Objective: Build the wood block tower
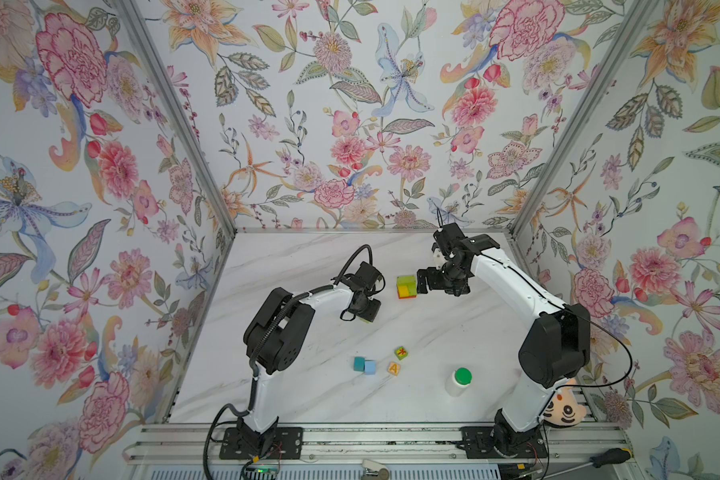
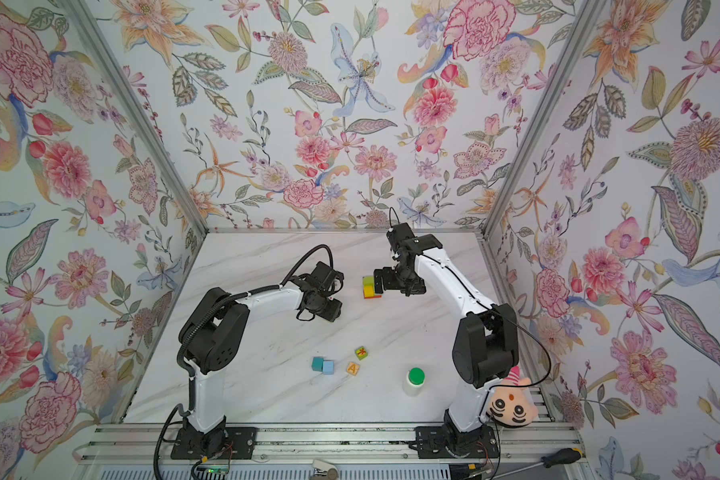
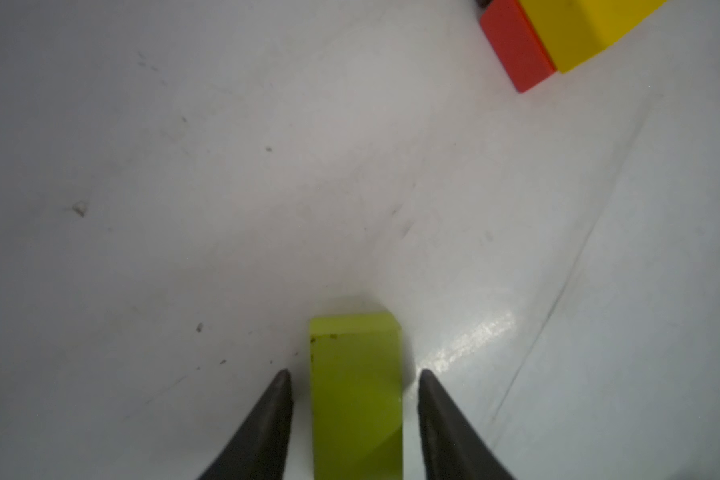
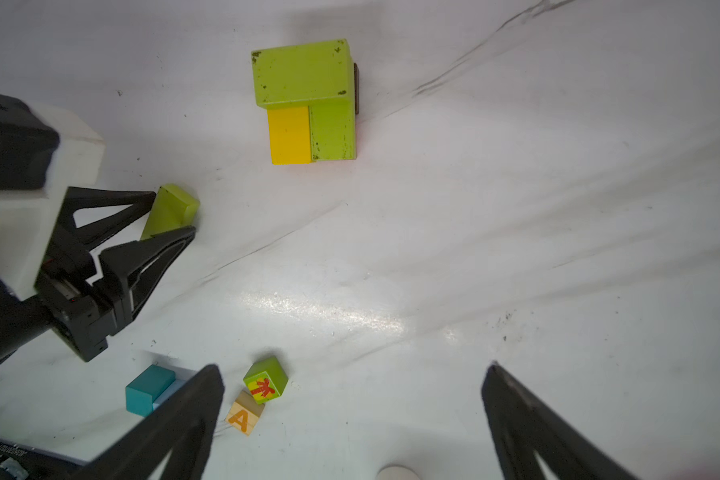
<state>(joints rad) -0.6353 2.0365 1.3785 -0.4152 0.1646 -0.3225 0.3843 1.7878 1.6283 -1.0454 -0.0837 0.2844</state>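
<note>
**Tower half built.** The tower (image 1: 406, 286) stood low toward the back of the white marbled table (image 1: 308, 395), between the two arms in both top views. In the right wrist view, one lime-green block (image 4: 302, 72) lay across the top. Beneath it, a yellow block (image 4: 289, 135) and a second lime-green block (image 4: 333, 131) sat side by side, and a dark brown edge (image 4: 356, 89) showed behind them. The left wrist view caught a red block (image 3: 516, 45) at the bottom, under the yellow one.

The left gripper (image 3: 354, 372) straddled a third lime-green block (image 3: 356, 395) on the table, near the tower. Its jaws were only narrowly parted, with a thin gap on each side. The right gripper (image 1: 422, 284) hung just beside the tower, its jaws spread wide and empty.

Four cubes sat loose nearer the front. A teal cube (image 1: 359, 363) touched a light-blue cube (image 1: 370, 367). Close by were a green cube with a red mark (image 1: 400, 353) and a tan cube lettered A (image 1: 394, 368). One white bottle (image 1: 458, 380) with a green cap stood to their right, and one plush doll (image 1: 564, 411) lay by the right arm's base.
</note>
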